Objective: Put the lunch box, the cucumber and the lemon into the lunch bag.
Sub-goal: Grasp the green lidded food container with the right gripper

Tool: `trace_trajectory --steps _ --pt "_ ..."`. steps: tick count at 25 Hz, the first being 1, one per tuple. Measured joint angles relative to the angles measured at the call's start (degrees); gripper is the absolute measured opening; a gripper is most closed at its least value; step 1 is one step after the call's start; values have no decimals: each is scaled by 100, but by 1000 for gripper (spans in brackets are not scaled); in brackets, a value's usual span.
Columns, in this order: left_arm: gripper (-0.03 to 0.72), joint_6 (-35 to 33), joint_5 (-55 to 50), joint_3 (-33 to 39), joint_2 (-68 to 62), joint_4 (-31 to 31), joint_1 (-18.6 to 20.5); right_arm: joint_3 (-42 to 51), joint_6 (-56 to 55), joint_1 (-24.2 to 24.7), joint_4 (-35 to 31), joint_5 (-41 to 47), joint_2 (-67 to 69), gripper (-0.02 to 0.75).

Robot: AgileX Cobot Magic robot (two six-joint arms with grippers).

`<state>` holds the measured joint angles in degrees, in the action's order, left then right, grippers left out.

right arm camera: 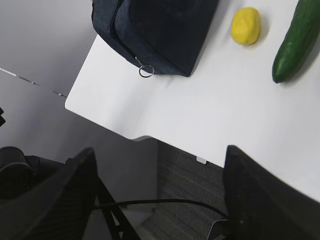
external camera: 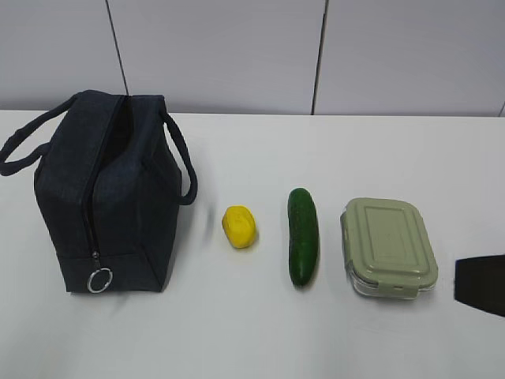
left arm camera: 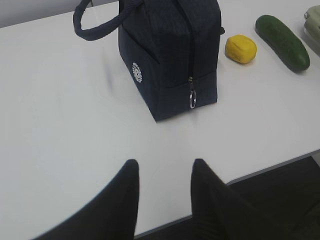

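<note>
In the left wrist view, the dark navy boxy fabric lunch bag [left arm camera: 170, 55] stands upright on the white table [left arm camera: 65, 115], its black zipper running down the near end to a silver ring pull [left arm camera: 193, 98], a small round white logo [left arm camera: 137, 73] on its left side and one loop handle [left arm camera: 95, 27] arching out to the left. To its right lie the small bright yellow oval lemon [left arm camera: 240, 49], just beside the bag, then the dark green smooth cucumber [left arm camera: 283, 41], and at the frame's right edge a sliver of the pale sage-green lidded lunch box [left arm camera: 314, 26]. At the bottom the left gripper [left arm camera: 162, 187] hangs over the table's near edge, its two black jaws spread apart and holding nothing.
</note>
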<state>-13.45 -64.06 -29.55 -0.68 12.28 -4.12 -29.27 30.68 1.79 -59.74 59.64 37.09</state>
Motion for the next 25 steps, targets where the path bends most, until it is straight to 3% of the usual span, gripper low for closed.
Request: trace_trajectory --steps 9,17,20,25 --pt "238 0 0 0 0 0 0 -278 1774 0 -430 276 2255 582" --pt "238 0 0 0 0 0 -2 -1135 2081 221 -427 286 3220 580" --pt "238 0 10 0 0 0 -22 -1369 2013 465 -146 188 3284 580" --pt "238 0 10 0 0 0 -22 -1691 1438 885 1015 -45 3297 587"
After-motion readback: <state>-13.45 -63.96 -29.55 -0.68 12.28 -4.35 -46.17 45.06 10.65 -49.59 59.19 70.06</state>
